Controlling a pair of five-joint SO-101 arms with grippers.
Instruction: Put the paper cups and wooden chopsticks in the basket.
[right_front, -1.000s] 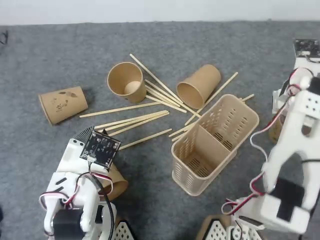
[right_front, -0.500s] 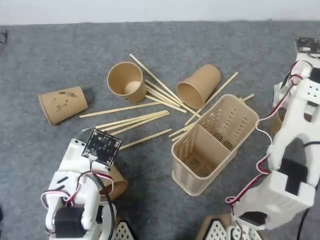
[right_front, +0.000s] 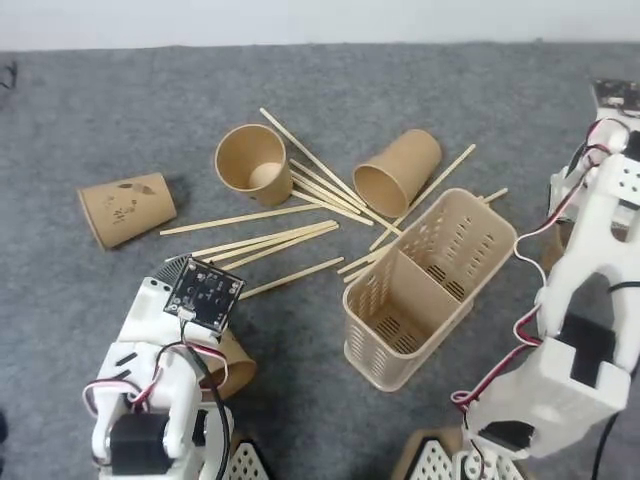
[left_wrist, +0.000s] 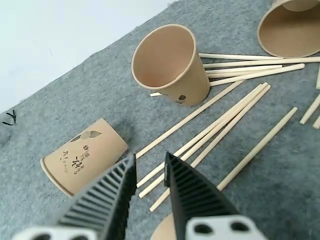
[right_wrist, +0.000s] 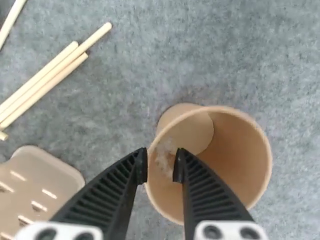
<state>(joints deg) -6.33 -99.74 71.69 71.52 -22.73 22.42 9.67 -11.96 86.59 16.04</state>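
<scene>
printed cup (right_front: 125, 208) on its side, far left | left gripper (left_wrist: 150, 167) fingers slightly parted, empty, above chopsticks (right_front: 265, 243) | basket (right_front: 365, 350) right of them | right gripper (right_wrist: 160, 162) fingers astride far-right cup (right_wrist: 220, 160) rim, not pinching it

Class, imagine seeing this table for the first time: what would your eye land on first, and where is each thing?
Wooden chopsticks lie scattered across the middle of the grey mat, with a printed cup on its side to their left and two plain cups at their far edge. The empty two-compartment basket stands to their right. Past it, the right gripper sits at the rim of another cup.
</scene>
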